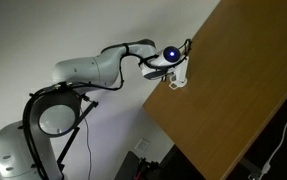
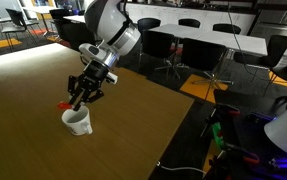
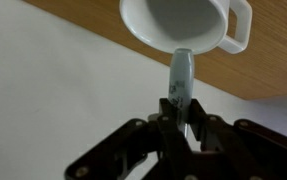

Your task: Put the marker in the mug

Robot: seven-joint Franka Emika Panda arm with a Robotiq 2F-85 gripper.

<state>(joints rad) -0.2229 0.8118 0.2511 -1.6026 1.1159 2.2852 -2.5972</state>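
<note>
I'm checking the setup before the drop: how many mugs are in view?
1. The white mug stands on the wooden table, near its edge, just under the gripper holding the marker. The arm may hide part of the table.

The mug [image 2: 77,121] stands on the table [image 2: 133,110], near an edge; the gripper [image 2: 82,96] hangs just above it; in the wrist view the marker [image 3: 180,78] sits clamped between the fingers [image 3: 168,115], its far end at the mug's rim, the handle [image 3: 241,25] to the right; chairs [image 2: 161,45] stand behind the table.
</note>
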